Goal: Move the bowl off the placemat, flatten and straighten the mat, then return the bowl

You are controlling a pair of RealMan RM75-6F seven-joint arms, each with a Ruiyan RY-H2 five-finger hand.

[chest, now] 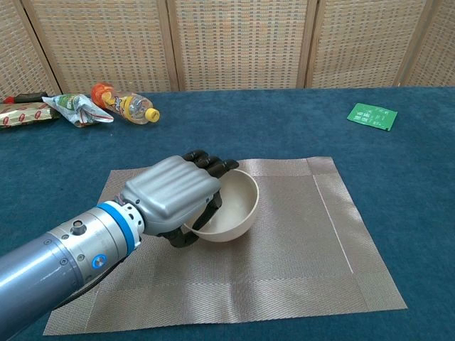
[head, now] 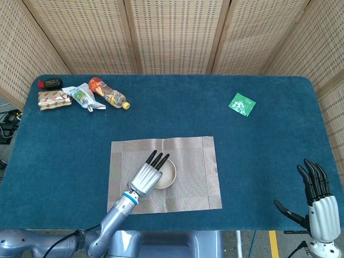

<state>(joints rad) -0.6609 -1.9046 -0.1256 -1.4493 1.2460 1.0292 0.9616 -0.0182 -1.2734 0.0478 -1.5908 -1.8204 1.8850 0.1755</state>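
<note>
We are on the last step: our left hand point(chest: 178, 199) grips the bowl point(chest: 231, 206) by its rim over the middle of the mat point(chest: 306, 234), next lowering and releasing it, while our right hand point(head: 317, 201) hangs empty, fingers spread.

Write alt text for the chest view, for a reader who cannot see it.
The robot's left hand holds a cream bowl by its rim over the middle of a woven placemat lying flat on a blue table. Snack packets and a small bottle lie far left, a green packet far right.
</note>
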